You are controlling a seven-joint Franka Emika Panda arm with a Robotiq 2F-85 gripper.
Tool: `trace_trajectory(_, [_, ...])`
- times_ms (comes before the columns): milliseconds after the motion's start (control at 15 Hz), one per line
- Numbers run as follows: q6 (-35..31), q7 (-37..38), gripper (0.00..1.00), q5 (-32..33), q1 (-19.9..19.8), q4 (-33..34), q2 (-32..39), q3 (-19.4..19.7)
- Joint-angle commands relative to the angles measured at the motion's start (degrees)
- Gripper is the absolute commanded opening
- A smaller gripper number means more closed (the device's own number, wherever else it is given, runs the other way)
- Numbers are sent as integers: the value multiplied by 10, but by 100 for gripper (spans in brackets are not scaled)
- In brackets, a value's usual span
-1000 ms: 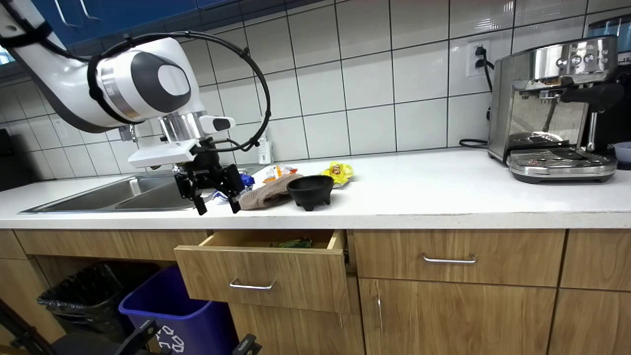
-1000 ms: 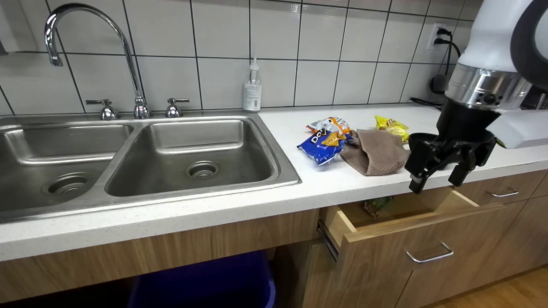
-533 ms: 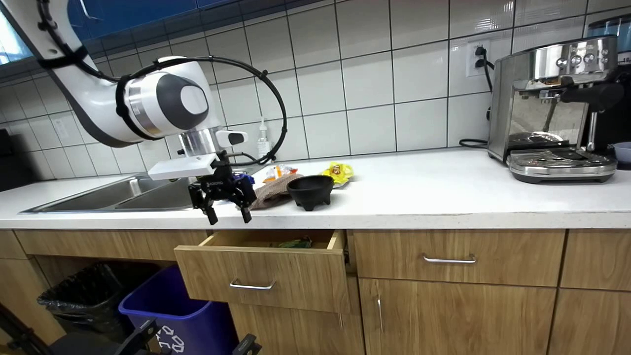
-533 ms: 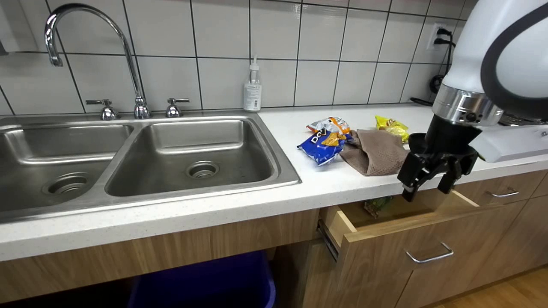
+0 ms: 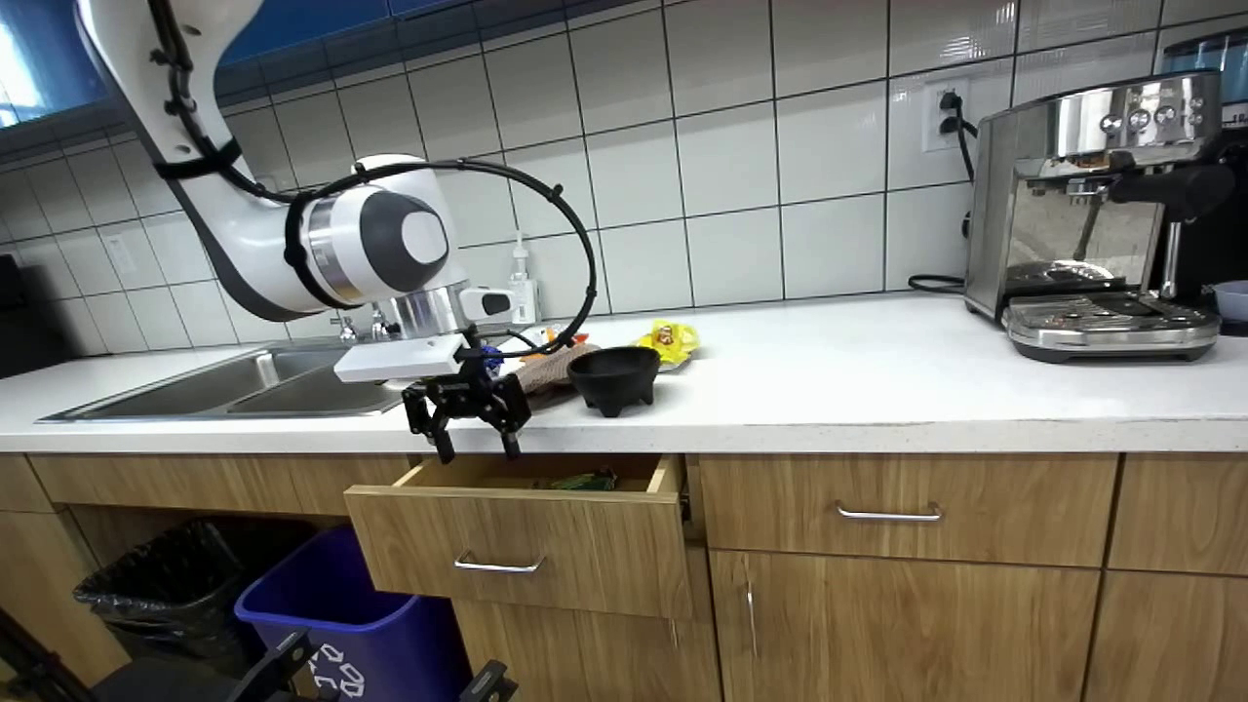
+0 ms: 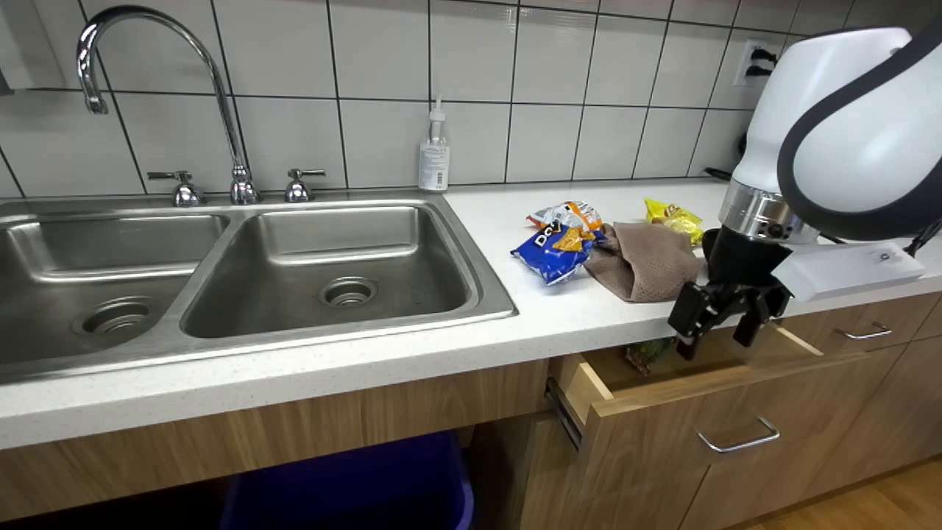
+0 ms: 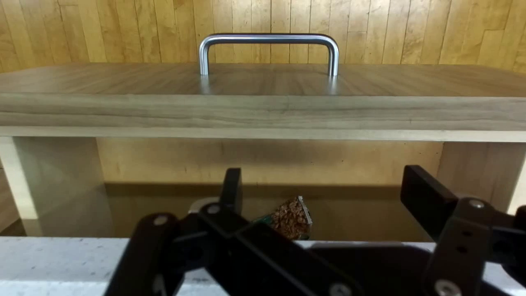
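- One tiled wall (image 5: 731,156), white, stands behind one pale surface (image 5: 877,380);
- one arm (image 5: 263,249), white and grey, comes down beside the wall; one black cable (image 5: 591,263) loops out from it;
- one sink (image 6: 469,258), steel, with two basins, is set in the surface; one tap (image 6: 229,125) and two tap handles (image 6: 297,188) stand along its back;
- one drawer (image 5: 546,536) is pulled out below the surface's front edge; one closed drawer (image 5: 907,483) sits just beside it;
- one coffee machine (image 5: 1082,229), steel, stands on the surface, well apart from the sink;
- two bins are below the surface, side by side; one black bin (image 5: 166,619) with a plastic liner, one blue bin (image 5: 400,643) with recycling arrows;
- one tool (image 6: 716,344), black, hangs over the pulled-out drawer; its two fingers (image 7: 427,201) stand wide apart;
- one cloth (image 6: 647,265), brown, lies bunched on the surface;
- one bowl (image 5: 614,380), black and footed, stands just beside the cloth; the tool hides most of it in an exterior view;
- three bags lie on the surface; one blue bag (image 6: 559,250) overlaps one orange-and-white bag (image 6: 578,213) at one side of the cloth, one yellow bag (image 6: 673,217) lies at the other;
- one bottle (image 6: 434,162) with a pump top stands at the sink's back corner;
- one packet (image 7: 289,218), brown and green, lies inside the pulled-out drawer; the wrist view shows it between the two fingers, partly hidden by the tool;
- one drawer handle (image 7: 269,39), a metal bar, is fixed to the pulled-out drawer's front.
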State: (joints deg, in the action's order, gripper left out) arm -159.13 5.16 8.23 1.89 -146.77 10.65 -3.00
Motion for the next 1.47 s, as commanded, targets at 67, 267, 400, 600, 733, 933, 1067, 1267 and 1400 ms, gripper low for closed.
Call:
trace_trajectory(67, [-3,-13,100,2,9,35,45,13])
trace_trajectory(267, [-2,-7,100,8,16,43,63,20])
trace_trajectory(400, [-3,-6,100,9,20,45,70,24])
trace_trajectory(600, [-3,-9,100,6,23,46,78,26])
trace_trajectory(733, [-4,-7,100,7,25,43,80,27])
trace_trajectory(933, [0,-8,100,-1,23,36,77,25])
trace_trajectory(1067, [4,-6,100,-3,23,30,70,24])
trace_trajectory(1267, [9,-6,100,-6,24,20,63,22])
trace_trajectory(1400, [7,-6,100,-9,23,14,60,20])
